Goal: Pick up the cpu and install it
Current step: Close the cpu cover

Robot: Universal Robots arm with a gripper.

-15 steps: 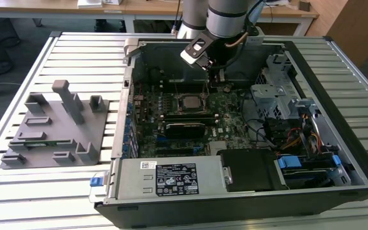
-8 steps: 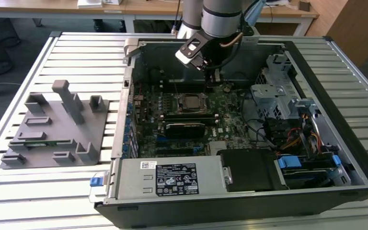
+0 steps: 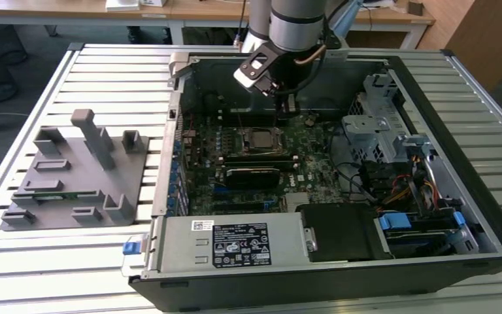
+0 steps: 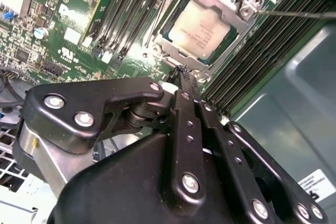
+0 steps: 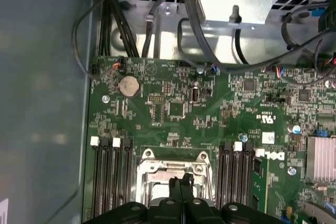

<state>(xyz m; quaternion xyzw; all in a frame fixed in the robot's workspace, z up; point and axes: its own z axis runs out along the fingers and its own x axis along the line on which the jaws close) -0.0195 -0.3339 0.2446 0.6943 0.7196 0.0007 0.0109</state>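
Note:
The cpu (image 4: 202, 29), a small square chip with a pale silvery top, lies flat in the motherboard socket (image 4: 247, 9), with the metal frame around its edges. In the exterior view the cpu (image 3: 260, 139) sits mid-board inside the open computer case. My gripper (image 4: 181, 73) hangs just above the socket's edge with its two black fingers pressed together and nothing between them. It also appears in the first wrist view as the gripper (image 5: 181, 183), over the socket frame (image 5: 149, 167). In the exterior view the gripper (image 3: 277, 93) is a little behind the cpu, above the board.
A grey plastic tray (image 3: 68, 176) with upright posts stands at the exterior view's left of the case (image 3: 168, 170). A power supply (image 3: 225, 245) fills the case's near side. A drive cage (image 3: 373, 124) and cables (image 3: 399, 190) crowd its right. Memory slots (image 5: 110, 182) flank the socket.

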